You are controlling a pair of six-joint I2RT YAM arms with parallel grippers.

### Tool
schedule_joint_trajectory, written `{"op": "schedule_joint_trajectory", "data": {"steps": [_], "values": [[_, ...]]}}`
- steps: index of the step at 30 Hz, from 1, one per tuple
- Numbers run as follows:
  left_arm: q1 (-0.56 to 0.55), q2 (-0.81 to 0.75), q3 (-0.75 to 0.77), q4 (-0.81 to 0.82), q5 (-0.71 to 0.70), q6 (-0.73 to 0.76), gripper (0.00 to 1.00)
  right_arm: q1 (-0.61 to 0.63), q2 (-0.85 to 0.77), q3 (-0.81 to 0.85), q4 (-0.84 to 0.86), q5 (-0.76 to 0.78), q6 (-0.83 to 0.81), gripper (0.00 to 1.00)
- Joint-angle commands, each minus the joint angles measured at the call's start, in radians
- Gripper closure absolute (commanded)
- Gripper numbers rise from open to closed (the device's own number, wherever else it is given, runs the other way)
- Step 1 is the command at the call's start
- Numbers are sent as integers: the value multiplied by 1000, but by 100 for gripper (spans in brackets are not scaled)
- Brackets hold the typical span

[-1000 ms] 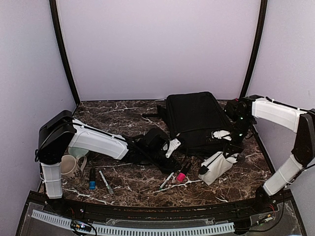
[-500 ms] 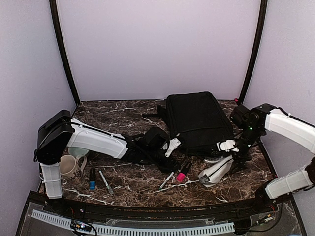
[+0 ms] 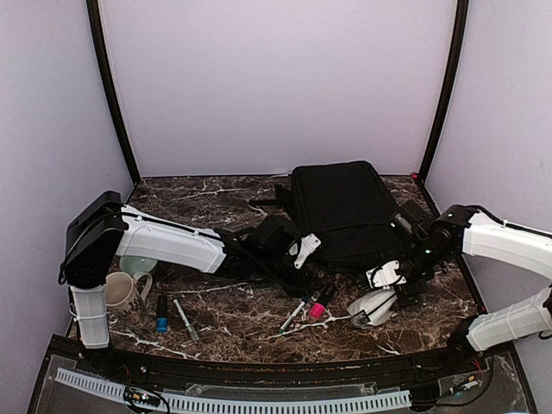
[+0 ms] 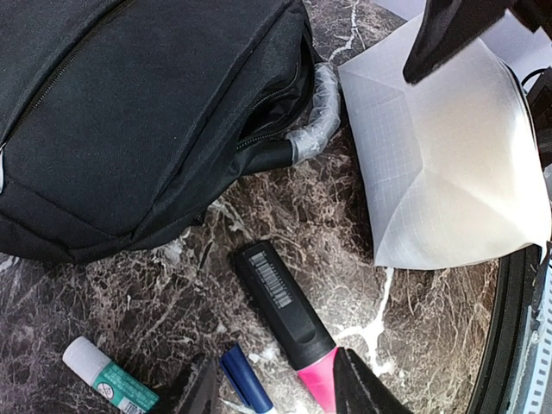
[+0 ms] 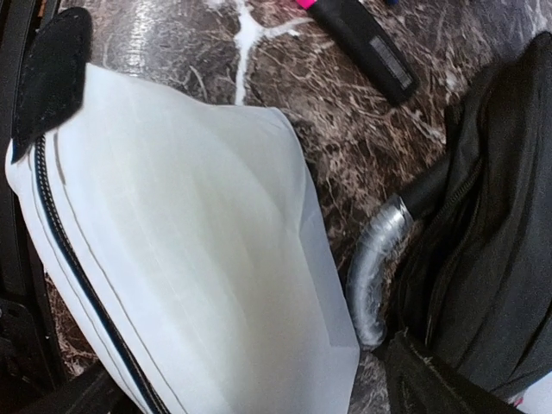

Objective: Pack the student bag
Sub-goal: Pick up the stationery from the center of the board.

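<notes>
The student bag (image 3: 345, 207) lies flat on the dark marble table (image 3: 216, 194), right of centre and toward the back wall, with its near edge facing the arms. A short loop wrapped in silver tape (image 4: 315, 112) comes out of the bag's near corner. Just beyond the loop lies a white pouch (image 4: 448, 164) with a dark zip along one side, resting on the marble close to the bag.

The right gripper (image 3: 390, 285) hangs over the pouch with its fingers spread wide. One black fingertip (image 5: 52, 73) sits over a corner of the pouch (whether it actually touches cannot be told).

In front of the bag's near edge lies a black highlighter (image 4: 285, 315) with a pink cap, with a blue pen (image 4: 246, 388) and a white-and-green tube (image 4: 108, 384) beside it. The left gripper (image 4: 278, 379) hovers low over these pens, close to the bag, its jaws partly open and holding nothing.

Well off to the left, by the left arm's base, stand a mug (image 3: 125, 293) and a blue-capped marker (image 3: 161, 319).

The bag is black soft fabric in a rounded rectangle, slumped and creased, and a zip track runs round its near corner.
</notes>
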Motion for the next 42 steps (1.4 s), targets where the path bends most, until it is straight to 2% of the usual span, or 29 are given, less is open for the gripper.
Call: {"op": "schedule_joint_trajectory", "data": {"steps": [1,10,14,20,25,31,38,42], "values": [[-1,-7,24,-30,-1,-2,52,51,35,-28,62,14,16,12],[-1,-5,56,-29,-29,39,52,98,99,-54,78,21,51,39],[-1,3,103,-54,-47,137,52,92,109,-38,58,3,97,68],[0,56,222,-85,-139,349,50,51,67,5,-21,-14,145,87],[1,146,357,-130,-151,446,50,-76,-7,51,-115,-85,136,92],[0,204,436,-134,-129,511,49,-273,-71,84,-193,-133,89,100],[-1,286,518,-134,-97,546,47,-470,-89,98,-235,-196,35,100],[-1,347,578,-140,-108,587,46,-538,-87,122,-244,-235,30,100]]}}
